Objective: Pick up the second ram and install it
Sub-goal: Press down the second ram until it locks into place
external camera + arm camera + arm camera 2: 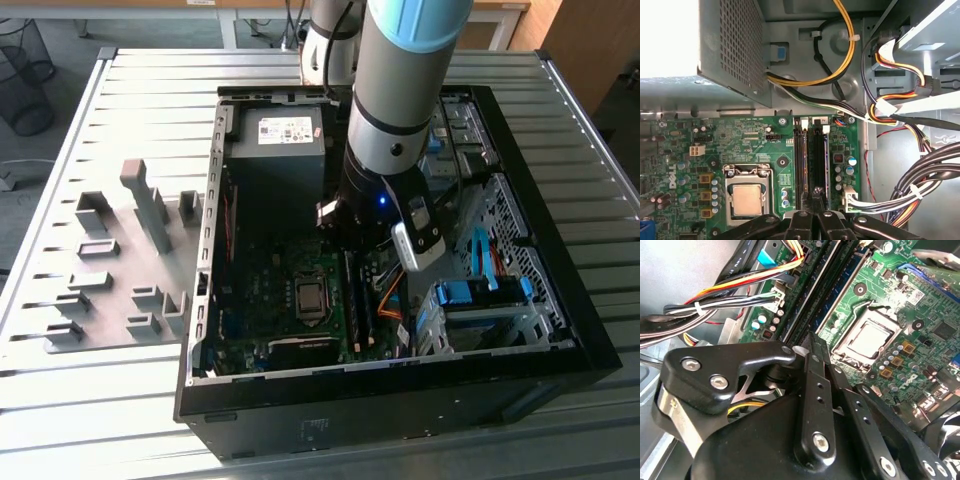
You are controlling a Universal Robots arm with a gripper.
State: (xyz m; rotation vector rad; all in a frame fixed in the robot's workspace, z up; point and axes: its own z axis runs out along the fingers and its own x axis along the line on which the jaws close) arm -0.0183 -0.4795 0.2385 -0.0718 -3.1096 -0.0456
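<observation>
— First wrist view: where is the second ram (pixel 818 160) lying?

— It seems to be standing on edge in one of the two memory slots (pixel 801 160), the one farther from the processor socket (pixel 747 199). I am reading the dark strip there as the stick. Whether it is fully seated I cannot tell, since its near end is hiding under the tool.

— And the gripper (pixel 816 193)?

— It is hanging directly over that slot, at the end farthest from the power supply (pixel 730 45). In both wrist views its jaws are sitting drawn together, and I am making out nothing between them. In the second wrist view the fingertips (pixel 812 347) are pointing straight down the line of the slots.

— So how is the stick's long axis running?

— It is running away from the fingertips toward the power supply, parallel to the neighbouring slot. The tool is covering one end and is lined up with the length, not across it.

— What is lying around them?

— The green motherboard (pixel 755 145) is carrying both slots, with the socket just beside them. On the other side, bundled cables (pixel 900 112) are trailing off past the board's edge, clear of the slots. In the exterior view the arm (pixel 400 90) is reaching down into the open computer case (pixel 400 395).
</observation>
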